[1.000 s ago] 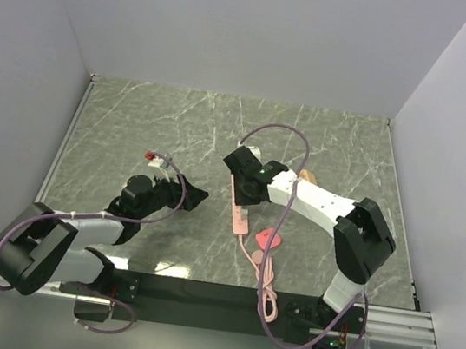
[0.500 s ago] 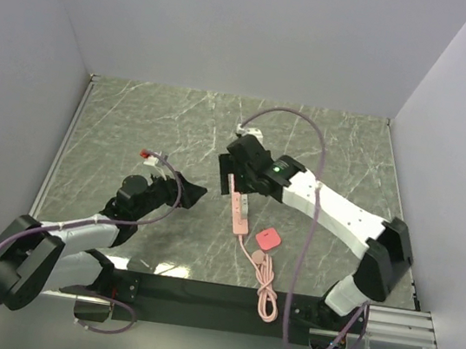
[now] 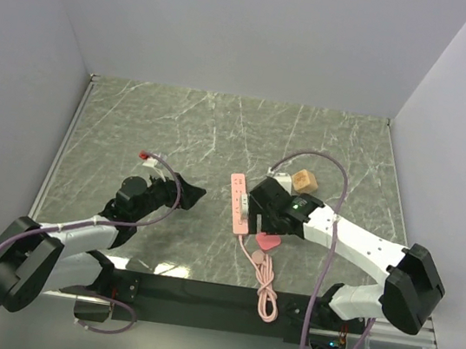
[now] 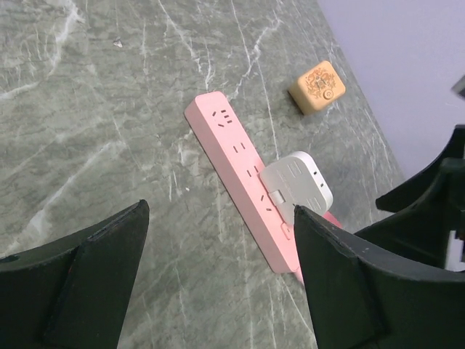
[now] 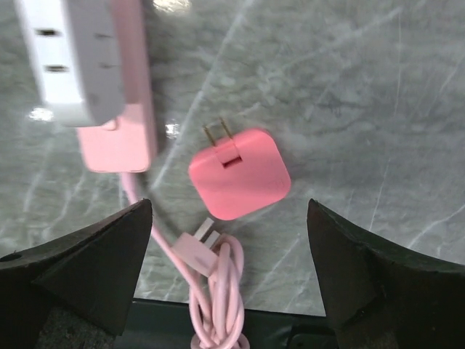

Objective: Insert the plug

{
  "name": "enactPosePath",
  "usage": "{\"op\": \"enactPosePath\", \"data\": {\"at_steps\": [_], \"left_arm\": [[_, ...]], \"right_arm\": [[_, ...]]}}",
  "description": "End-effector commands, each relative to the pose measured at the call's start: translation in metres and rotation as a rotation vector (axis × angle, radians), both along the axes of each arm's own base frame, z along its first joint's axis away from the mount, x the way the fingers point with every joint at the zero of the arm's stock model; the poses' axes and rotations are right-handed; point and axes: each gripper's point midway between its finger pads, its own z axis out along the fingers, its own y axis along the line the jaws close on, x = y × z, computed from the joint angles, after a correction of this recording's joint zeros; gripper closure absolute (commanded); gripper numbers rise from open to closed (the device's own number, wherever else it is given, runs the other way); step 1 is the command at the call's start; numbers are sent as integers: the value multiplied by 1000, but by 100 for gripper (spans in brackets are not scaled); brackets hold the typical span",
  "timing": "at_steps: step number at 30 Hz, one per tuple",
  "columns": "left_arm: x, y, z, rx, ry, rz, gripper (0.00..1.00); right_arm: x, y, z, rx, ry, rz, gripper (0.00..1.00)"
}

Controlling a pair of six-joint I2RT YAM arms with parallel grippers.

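Right hand (image 5: 229, 206) (open) moved nearer; over plug (image 5: 240, 176).

Soft even light, pale glare on the glossy table (image 3: 168, 267), right wrist view slightly blurred

The plug (image 5: 240, 174), a flat coral-pink square with rounded corners, is seen lying flat on the grey marble tabletop (image 5: 349, 87), gripped by nothing. Two brass prongs (image 5: 218, 132) project from one edge, angled towards the pale-pink power strip (image 5: 116, 142) just beside it. The coiled cord (image 5: 214, 291) lies close by.
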Motion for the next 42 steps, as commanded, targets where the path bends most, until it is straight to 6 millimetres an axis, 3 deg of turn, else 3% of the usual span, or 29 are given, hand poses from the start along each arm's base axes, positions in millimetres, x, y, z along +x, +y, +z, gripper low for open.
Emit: {"op": "enactPosePath", "data": {"at_steps": [1,10,15,23,32,38,39,42], "left_arm": [[1,4,7,-5,-33,16,14],[2,4,5,-1,-30,19,14],[3,3,4,2,-28,19,14],[4,1,0,7,-18,8,14],[5,0,1,5,-22,5,14],[0,-3,6,-11,-33,-25,14],[-1,-4,8,-16,-40,-32,14],[-4,-4,13,-21,-59,-40,14]], "right_arm": [[15,-2,-6,60,-26,-80,7],[18,7,-44,92,21,-31,7],[16,10,-47,103,27,-10,7],[3,-6,-67,28,92,-31,7],[-8,-16,-74,3,119,-36,7],[-9,-8,-82,54,107,13,26],[-10,-8,-84,58,101,21,36],[-8,-2,-76,85,77,48,51]]}}
